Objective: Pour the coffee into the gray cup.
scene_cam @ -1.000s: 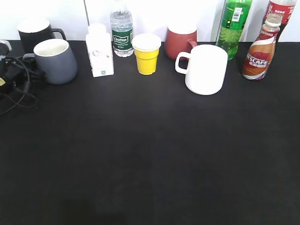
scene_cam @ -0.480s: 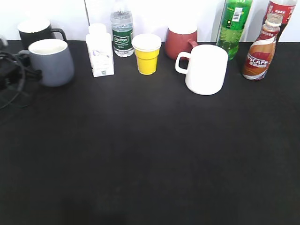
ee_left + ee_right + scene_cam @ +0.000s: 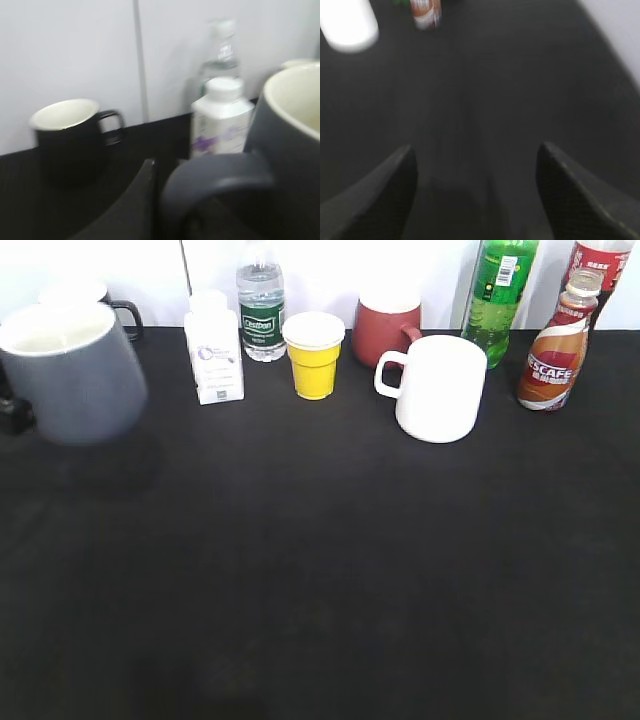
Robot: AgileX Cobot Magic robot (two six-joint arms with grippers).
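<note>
The gray cup (image 3: 72, 372) hangs above the table at the far left of the exterior view, upright, with its white inside showing. My left gripper (image 3: 167, 192) is shut on the cup's gray loop handle (image 3: 215, 172); only one dark finger shows, left of the handle. The coffee bottle (image 3: 555, 345), with its Nescafe label, stands at the back right with a light cap on it. It shows small and blurred at the top of the right wrist view (image 3: 426, 12). My right gripper (image 3: 476, 160) is open and empty over bare black table, well short of the bottle.
A black mug (image 3: 70, 132) stands behind the gray cup. Along the back are a white carton (image 3: 213, 350), a water bottle (image 3: 260, 305), a yellow cup (image 3: 314, 355), a red mug (image 3: 386, 330), a white mug (image 3: 438, 387), a green bottle (image 3: 498, 295) and a red-labelled cola bottle (image 3: 610, 265).
The gray cup has come off the table, moving left and toward the camera, and now looks larger. The left arm's cables have left the exterior view.
</note>
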